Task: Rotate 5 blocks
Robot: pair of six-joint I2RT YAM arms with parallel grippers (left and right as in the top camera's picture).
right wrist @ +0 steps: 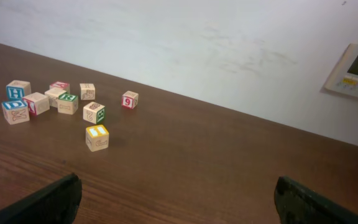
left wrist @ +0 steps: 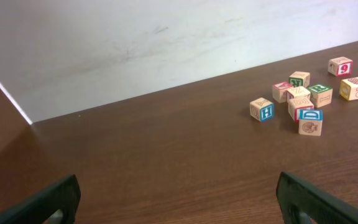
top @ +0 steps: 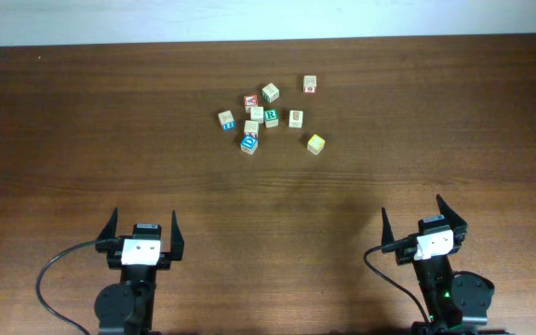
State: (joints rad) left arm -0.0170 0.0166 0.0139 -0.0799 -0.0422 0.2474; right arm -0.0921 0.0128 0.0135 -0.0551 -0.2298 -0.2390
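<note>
Our left gripper (top: 144, 218) and right gripper (top: 415, 216) stand wide open, empty. We judge the blocks (top: 271, 116) light, rigid and slick; we would pinch opposite flat faces.

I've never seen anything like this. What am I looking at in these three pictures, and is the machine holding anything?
Two robot arms sit at a wooden table. The overhead picture looks straight down: the left pincer and right pincer are both open and hold nothing. The other two pictures come from cameras on each wrist; the dark shapes in their lower corners are the fingers. Small wooden letter blocks lie clustered ahead, including a green R block.
</note>
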